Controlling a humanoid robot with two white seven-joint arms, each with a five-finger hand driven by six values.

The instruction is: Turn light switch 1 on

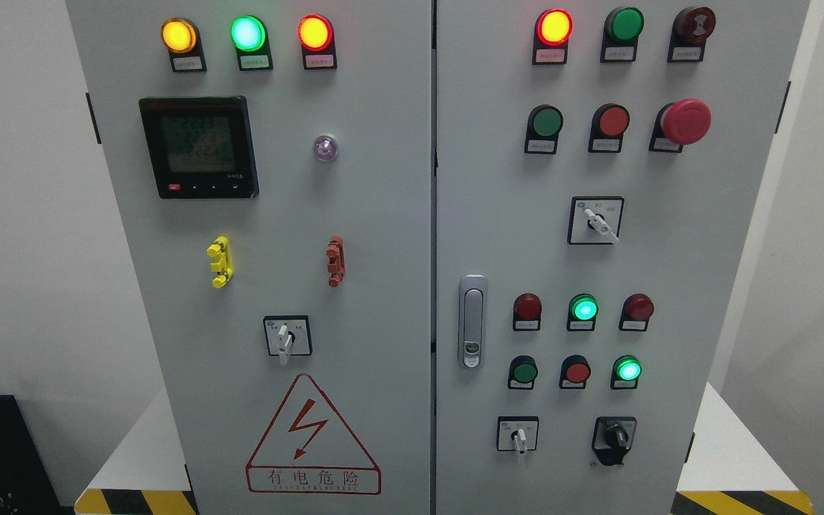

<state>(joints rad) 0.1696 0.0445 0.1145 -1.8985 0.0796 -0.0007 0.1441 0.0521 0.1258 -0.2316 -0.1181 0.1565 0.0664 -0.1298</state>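
Open approach to cabinet front (pixel 383 286); protruding red mushroom button (pixel 685 121) and, seemingly, rotary handles.

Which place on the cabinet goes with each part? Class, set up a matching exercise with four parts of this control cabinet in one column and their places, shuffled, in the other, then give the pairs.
Column A
1. digital meter
2. red mushroom button
3. lightning warning sign
4. door handle

Column B
a. left edge of right door, mid-height
b. bottom of left door
c. upper left of left door
d. upper right of right door

Pairs: 1-c, 2-d, 3-b, 4-a
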